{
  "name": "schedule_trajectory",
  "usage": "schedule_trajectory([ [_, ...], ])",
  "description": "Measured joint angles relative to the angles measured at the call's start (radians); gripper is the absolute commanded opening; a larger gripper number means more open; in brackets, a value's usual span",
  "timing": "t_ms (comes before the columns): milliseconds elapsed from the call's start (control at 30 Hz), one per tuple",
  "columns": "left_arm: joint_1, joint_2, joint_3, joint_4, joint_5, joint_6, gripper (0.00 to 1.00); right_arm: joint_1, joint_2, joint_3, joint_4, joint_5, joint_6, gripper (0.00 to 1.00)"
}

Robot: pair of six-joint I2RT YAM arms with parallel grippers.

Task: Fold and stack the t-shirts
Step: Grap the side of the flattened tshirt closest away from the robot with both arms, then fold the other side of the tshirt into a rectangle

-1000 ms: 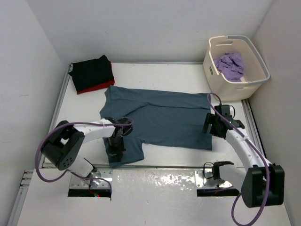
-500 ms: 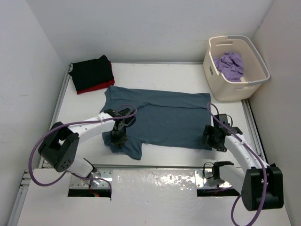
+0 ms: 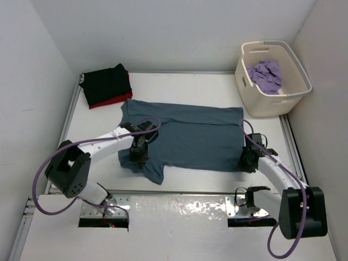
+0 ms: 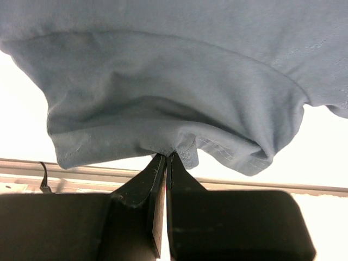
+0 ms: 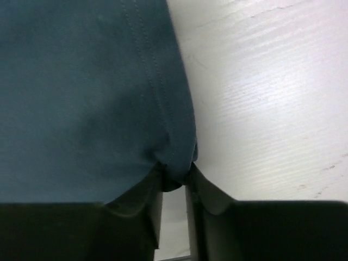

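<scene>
1. The left arm point(image 3: 103, 144) rises from its base at the lower left of the top view, reaches right and bends down at the wrist.
2. The left gripper point(image 3: 139, 156) sits low at centre-left. In its wrist view the black fingers point(image 4: 142, 182) are pressed flat together, pinching a bunched bit of hem.
3. That hem belongs to the slate blue-grey cloth t-shirt point(image 3: 196, 136), which lies spread across the middle of the white table point(image 3: 185, 87). Its lower-left part is drawn up into soft folds above the left gripper's tips.
4. The right arm point(image 3: 280, 176) slants from its base at the lower right up and leftward, wrist tipped down to the table.
5. The right gripper point(image 3: 249, 161) is at the shirt's lower-right corner. In its wrist view the tips have closed on a small fold of the stitched edge, with bare table to the right of it.
6. The shirt spans between the two grippers, each holding one of its lower corners. The stretch between lies flat.
7. A folded black cloth t-shirt point(image 3: 106, 82) lies on a folded red cloth t-shirt point(image 3: 111, 101) at the upper left, just beyond the blue-grey shirt's upper-left corner and well apart from both grippers.
8. A crumpled lavender purple cloth t-shirt point(image 3: 266, 75) lies inside the cream plastic tub point(image 3: 261, 103) at the upper right.
</scene>
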Motion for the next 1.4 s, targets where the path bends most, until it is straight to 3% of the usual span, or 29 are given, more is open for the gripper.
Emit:
schedule_trajectory([
  [67, 0.000, 0.000, 0.010, -0.003, 0.008, 0.008, 0.00, 0.000, 0.000, -0.001, 0.014, -0.010, 0.004, 0.00],
  [333, 0.012, 0.001, 0.091, -0.020, 0.042, 0.039, 0.00, 0.000, -0.013, 0.037, -0.003, -0.020, -0.006, 0.00],
  [833, 0.188, 0.090, 0.351, -0.001, 0.003, 0.119, 0.00, -0.002, 0.142, 0.317, 0.015, 0.009, -0.057, 0.00],
  [1067, 0.230, 0.195, 0.476, 0.001, -0.059, 0.144, 0.00, -0.028, 0.211, 0.400, 0.035, 0.049, -0.075, 0.00],
  [1400, 0.246, 0.212, 0.582, 0.067, -0.183, 0.163, 0.00, -0.039, 0.317, 0.491, 0.092, 0.076, -0.075, 0.00],
])
